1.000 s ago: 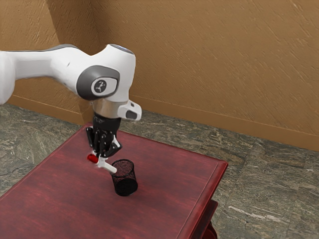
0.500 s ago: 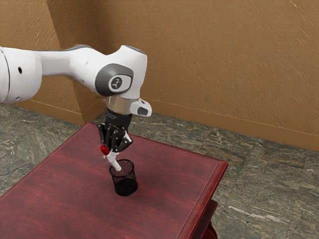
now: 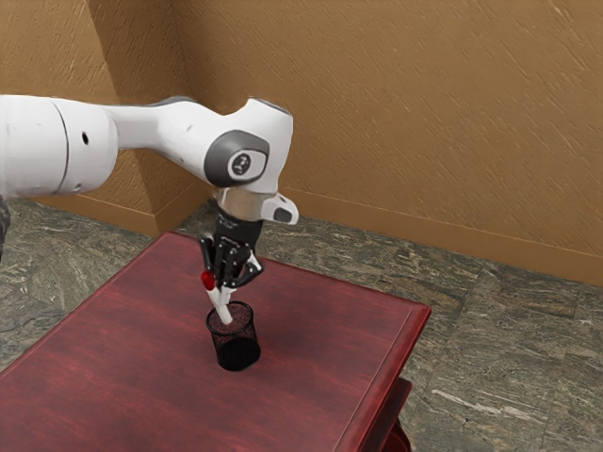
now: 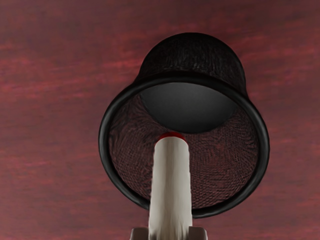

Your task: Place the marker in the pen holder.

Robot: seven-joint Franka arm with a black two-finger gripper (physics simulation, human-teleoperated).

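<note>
A white marker (image 3: 222, 306) with a bulbous red end hangs at a slant over the mouth of a black mesh pen holder (image 3: 237, 351), gripped on both sides by the fingers (image 4: 197, 234) of a robot's black gripper (image 3: 226, 282). The red end is high, toward the exterior view's left; the white end slopes down toward the right and lines up with the opening, though whether it dips below the rim cannot be told. From the wrist, the marker crosses the holder's dark round rim, a sliver of red edging its far end. The pen holder stands upright, its mesh sides letting the red of the table (image 3: 113, 358) through and its smooth, dark grey bottom visible inside. The white arm (image 3: 179, 132) reaches in from the exterior view's left, bending down above the table's far half. Beyond the polished red tabletop lie a grey, veined stone floor (image 3: 509, 367) and, at the far side, a textured tan wall (image 3: 424, 122).
</note>
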